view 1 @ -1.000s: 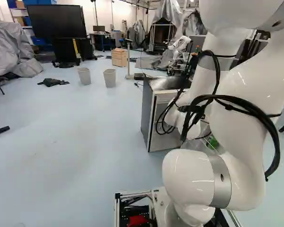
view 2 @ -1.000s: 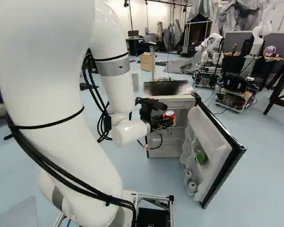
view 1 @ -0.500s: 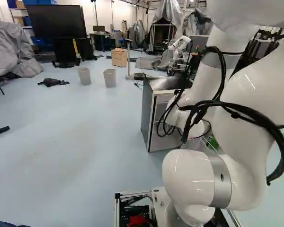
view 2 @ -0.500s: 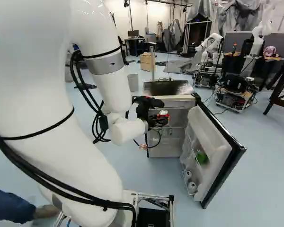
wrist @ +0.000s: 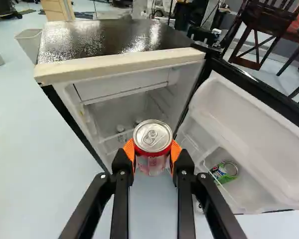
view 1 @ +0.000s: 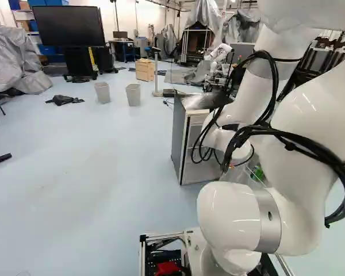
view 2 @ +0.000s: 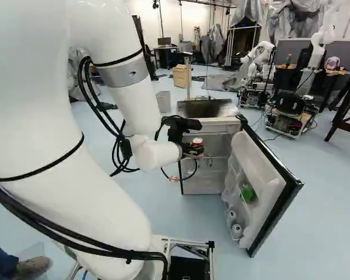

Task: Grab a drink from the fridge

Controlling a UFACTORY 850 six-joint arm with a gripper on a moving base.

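"What do you see, starting at the left?"

"In the left base view, a big screen [view 1: 69, 26] at the upper left, then two bins [view 1: 133, 95], then a wooden box [view 1: 144, 70]. My fridge [view 1: 181, 135] stands right of the middle, and my arm [view 1: 299, 109] fills the right side, partly in front of it."

"And in the right base view?"

"My arm comes down the left side. Near the middle is my gripper [view 2: 195, 150], in front of the open fridge."

"Open or closed, that hand?"

"It's gripping the can [wrist: 153, 142]. In the wrist view I have the orange pads [wrist: 175, 151] pressed on it from two sides. It's silver on top, tab showing, with a red band below the rim."

"So where's the drink?"

"Between my fingers, near the middle of the right base view, before the fridge's open front. Beyond it, in the wrist view, small containers [wrist: 120, 130] stand inside, too small to make out."

"What's farther right?"

"The door [view 2: 254, 154], swung wide open, right of the middle of the right base view. It holds a green can [wrist: 222, 174] and, lower down, white round things [view 2: 237, 230]. At the upper right there's another robot [view 2: 259, 55]."
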